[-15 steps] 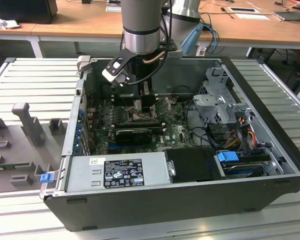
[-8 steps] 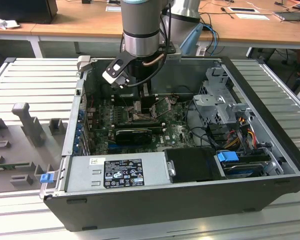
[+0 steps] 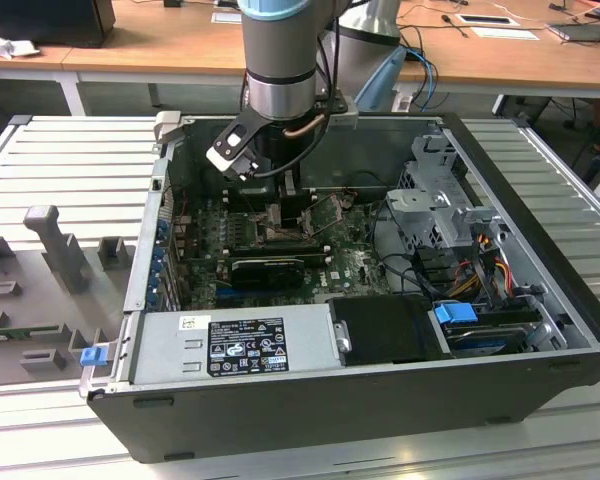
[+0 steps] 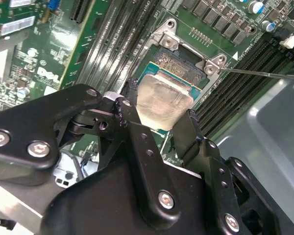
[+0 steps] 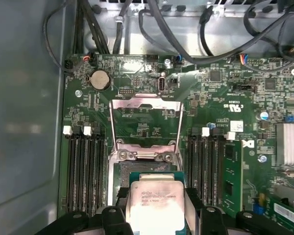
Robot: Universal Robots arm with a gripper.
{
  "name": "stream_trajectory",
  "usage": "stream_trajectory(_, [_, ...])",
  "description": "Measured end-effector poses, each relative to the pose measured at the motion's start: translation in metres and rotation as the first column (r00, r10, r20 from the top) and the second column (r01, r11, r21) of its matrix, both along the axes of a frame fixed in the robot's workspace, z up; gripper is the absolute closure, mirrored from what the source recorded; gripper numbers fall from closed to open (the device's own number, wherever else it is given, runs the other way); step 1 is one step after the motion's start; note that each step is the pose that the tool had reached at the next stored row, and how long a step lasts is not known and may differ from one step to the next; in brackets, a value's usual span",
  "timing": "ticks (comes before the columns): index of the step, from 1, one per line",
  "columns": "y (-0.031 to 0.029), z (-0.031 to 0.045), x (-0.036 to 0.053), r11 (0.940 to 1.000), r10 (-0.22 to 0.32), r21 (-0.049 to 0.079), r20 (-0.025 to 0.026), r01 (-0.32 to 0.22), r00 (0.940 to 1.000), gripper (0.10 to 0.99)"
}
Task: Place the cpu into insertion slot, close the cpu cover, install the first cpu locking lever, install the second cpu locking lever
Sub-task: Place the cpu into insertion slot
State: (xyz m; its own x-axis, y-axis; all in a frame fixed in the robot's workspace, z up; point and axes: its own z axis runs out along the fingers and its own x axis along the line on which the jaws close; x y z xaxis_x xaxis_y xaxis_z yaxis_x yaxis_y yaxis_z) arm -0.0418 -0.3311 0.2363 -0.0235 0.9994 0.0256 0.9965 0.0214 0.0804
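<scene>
The cpu [image 5: 154, 208] was a small square chip with a pale silver top. The gripper [image 4: 160, 110] was clamped on it. One black finger [image 4: 191, 132] pressed on each of two opposite sides. The chip was tilted a little in the second wrist view.

The insertion slot [image 4: 179, 61] was right under the chip and just past its far edge. Part of the slot's dark frame and pin field peeked out there. Whether the chip touched the slot could not be told.

The cpu cover [image 5: 146, 104] was flipped open. It was a thin silver frame with a big square window, and the green board [image 5: 215, 103] showed through the window. Its hinge sat at the edge of the slot, just beyond the chip. A thin metal rod [image 4: 264, 73] stuck out sideways near one corner of the slot.

Long black memory slots [image 5: 85, 171] ran along both sides of the slot. A round silver battery [image 5: 100, 78] sat on the board farther off, past the open cover. Black cables [image 5: 161, 29] hung beyond the board's edge.

In the upper middle of the exterior view, the arm [image 3: 278, 60] reached straight down into an open computer case [image 3: 520, 190]. A grey power box [image 3: 245, 345] with a label lay in the lower middle of the case. A grey ribbed table [image 3: 60, 160] lay toward the exterior view's left. A wooden desk [image 3: 150, 40] ran across the top of that view.
</scene>
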Motion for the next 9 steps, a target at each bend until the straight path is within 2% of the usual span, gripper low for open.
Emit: stream_trajectory(9, [0.0028, -0.0084, -0.0023, 0.9998, -0.02, 0.0, 0.0001, 0.02, 0.9998, 0.557])
